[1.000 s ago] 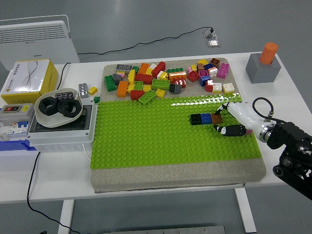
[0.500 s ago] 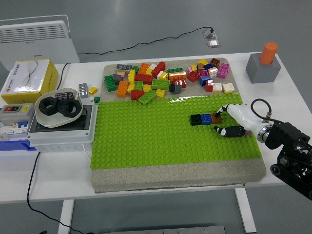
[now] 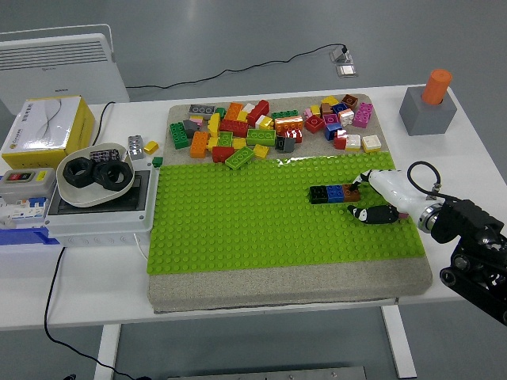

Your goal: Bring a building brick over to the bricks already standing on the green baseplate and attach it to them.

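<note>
No readable writing; print on the yellow box [image 3: 43, 123] is too small to make out. Right hand [image 3: 379, 196], white shell w/ black fingers [image 3: 372, 214], reaches in from the right edge, low over the studded green baseplate [image 3: 253, 226]. Fingers curled beside the brown brick [image 3: 352, 191]; can't tell if they grip it. Brown brick touches the blue brick [image 3: 335, 191] and black brick [image 3: 318, 192], one row. Loose plastic bricks [image 3: 269, 127] heaped on the grey mat behind. White counter [image 3: 238, 305].
</note>
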